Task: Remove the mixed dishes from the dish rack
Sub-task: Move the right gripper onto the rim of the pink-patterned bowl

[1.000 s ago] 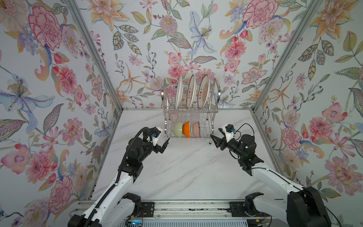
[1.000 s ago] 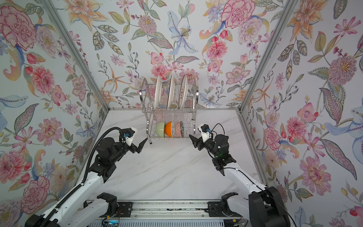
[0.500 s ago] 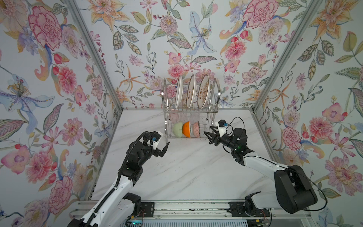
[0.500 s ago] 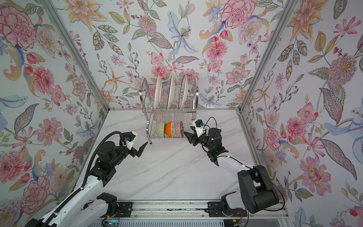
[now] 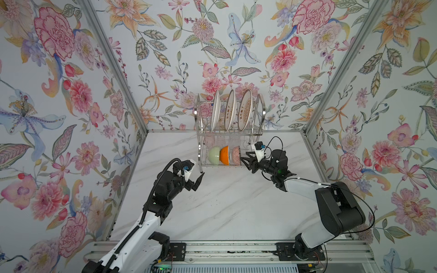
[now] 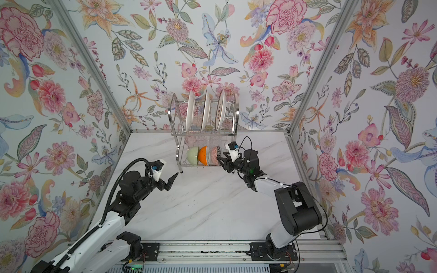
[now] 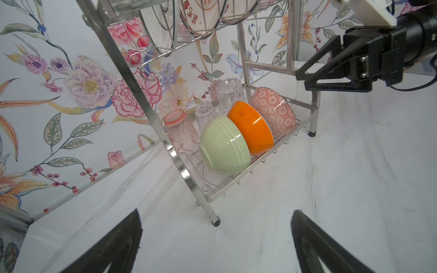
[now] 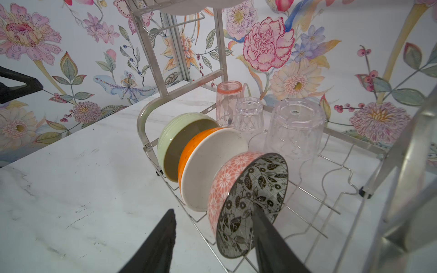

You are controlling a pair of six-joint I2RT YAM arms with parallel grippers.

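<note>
a: from a top view, which step is this?

b: the first pick, i'd judge, since every dish sits in the dish rack (image 5: 199,151). the right pincer (image 5: 243,161) is at the lower tier's open end, its tips at the pink-patterned bowl (image 5: 235,155). three glazed white plates (image 5: 244,110) stand on edge well above it. in both top views the left pincer (image 6: 172,180) hangs wide open and empty, near the rack's front leg.

a: and the left wrist view?

b: beyond its spread fingers the ribbed green bowl (image 7: 224,146) is nearest, then the glossy orange bowl (image 7: 251,127), then the pink one. all three lean on thin shiny wire.

a: the right wrist view?

b: the jaws are partly open and straddle the pink bowl's rim. one finger is before the black leaf-printed inside and the other stands off the outer wall. it holds nothing yet; whether the inner finger touches is hard to tell. a faceted clear cup (image 8: 295,127) stands just behind.

a: the next move?

b: pinch that thin, slick rim, then lift clear of the wires without dragging the orange bowl beside it.
</note>
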